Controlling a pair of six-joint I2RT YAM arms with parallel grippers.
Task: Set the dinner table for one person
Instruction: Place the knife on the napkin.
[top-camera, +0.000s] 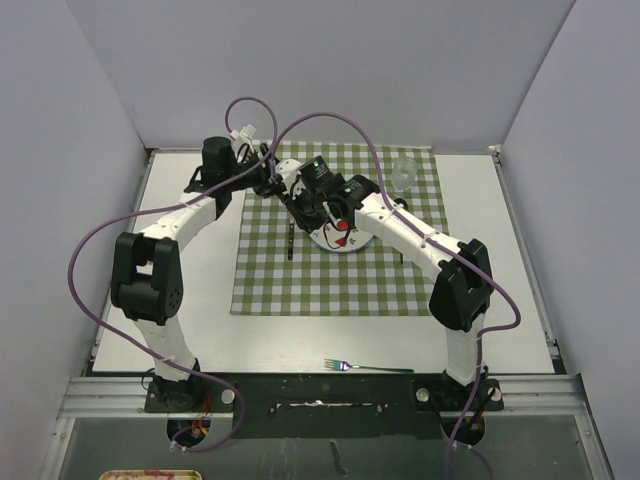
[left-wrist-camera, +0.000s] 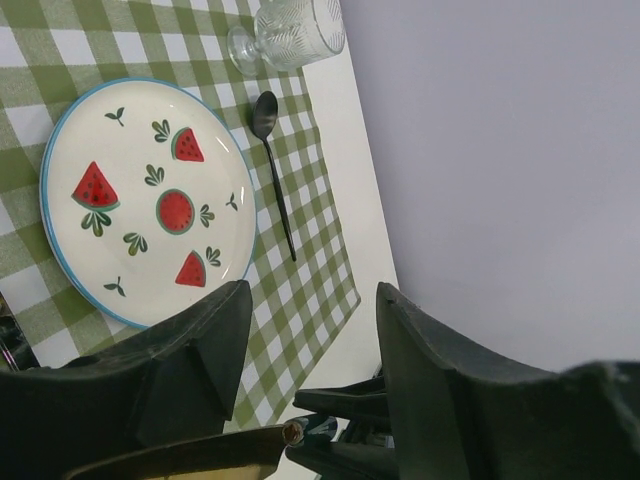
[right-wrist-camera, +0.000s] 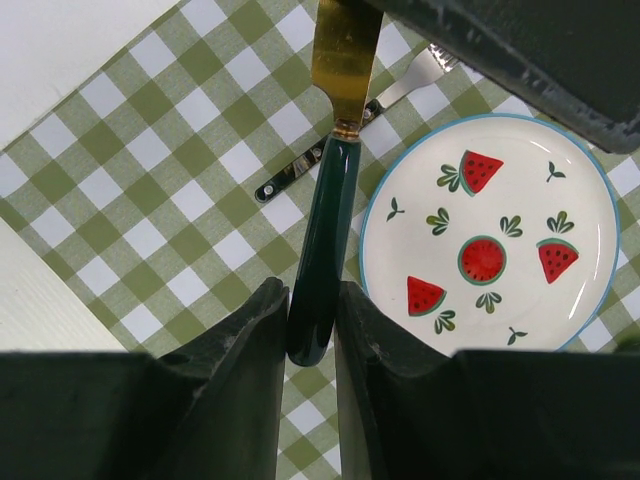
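looks like a mid-air knife handoff over the checked cloth (right-wrist-camera: 150, 150). the right claw (right-wrist-camera: 312, 300) is pinched tight on the butt end of the knife (right-wrist-camera: 325, 220), on its dark green handle, with the gold blade pointing away toward the other arm. the left claw (left-wrist-camera: 312, 310) has its jaws standing roughly half apart with nothing between them. the blade shows right under it, and i can't tell if they're touching.

the counter (top-camera: 200, 330) runs under everything, with the cloth on its middle-back part. on the cloth are the watermelon plate (right-wrist-camera: 490, 240), a glass (left-wrist-camera: 290, 35), a black spoon (left-wrist-camera: 272, 170) right of the plate and a dark-handled fork (right-wrist-camera: 300, 172) left of it. a second fork (top-camera: 365, 367) sits near the front edge.

if it were me: get the left arm clear along the blade line before swinging. that grip is way out at the end, so the knife could pivot. go slow, set it flat between plate and spoon, and stay low, away from the glass.
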